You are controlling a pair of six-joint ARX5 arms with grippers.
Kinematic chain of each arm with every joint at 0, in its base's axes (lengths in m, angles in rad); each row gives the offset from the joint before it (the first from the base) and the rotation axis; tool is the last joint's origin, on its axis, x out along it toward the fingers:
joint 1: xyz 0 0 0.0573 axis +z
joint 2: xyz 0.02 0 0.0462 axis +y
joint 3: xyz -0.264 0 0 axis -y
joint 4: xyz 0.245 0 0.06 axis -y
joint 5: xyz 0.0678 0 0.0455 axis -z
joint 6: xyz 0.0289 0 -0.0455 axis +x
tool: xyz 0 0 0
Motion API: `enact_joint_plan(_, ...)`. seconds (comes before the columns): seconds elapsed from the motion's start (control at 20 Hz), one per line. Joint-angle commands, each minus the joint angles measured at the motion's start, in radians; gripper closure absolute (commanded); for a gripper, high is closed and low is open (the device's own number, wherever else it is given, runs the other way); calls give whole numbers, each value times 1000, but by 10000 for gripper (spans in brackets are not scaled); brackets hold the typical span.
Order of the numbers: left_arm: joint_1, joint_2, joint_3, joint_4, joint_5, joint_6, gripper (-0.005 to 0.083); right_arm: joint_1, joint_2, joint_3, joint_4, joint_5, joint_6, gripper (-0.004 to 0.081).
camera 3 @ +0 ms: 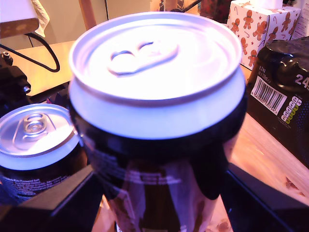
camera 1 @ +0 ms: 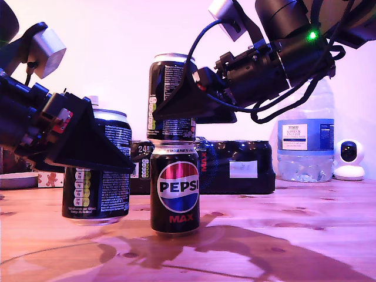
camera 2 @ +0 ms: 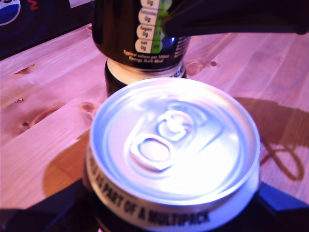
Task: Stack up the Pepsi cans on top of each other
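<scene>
Three Pepsi cans are in play, and two tools. The base can [camera 1: 175, 189] stands upright on the table [camera 1: 282, 235], logo forward, serving as the foot of the stack. Directly on it sits the upper can [camera 1: 171, 97], clamped by the second tool [camera 1: 183, 100], whose jaws grip its sides, probably to steady it until it rests squarely on the rim below. At the exterior view's left, the third can [camera 1: 100, 167] appears to stand on the table, held by the first tool [camera 1: 88, 144], likely readied for the top tier. Farther back lie one shrink-wrapped multipack [camera 1: 235, 167], one water bottle [camera 1: 305, 135] and one small white camera [camera 1: 350, 158].
</scene>
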Motion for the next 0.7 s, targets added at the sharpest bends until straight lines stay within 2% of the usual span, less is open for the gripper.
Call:
enact_joint_plan(0.0,0,-34,4,32,8,-3,419,-3,2,4,-4,1,2,309)
enact_joint_plan(0.65,0,-34,4,31,8,-3,419,-13,-32,5,-108,2,1,309)
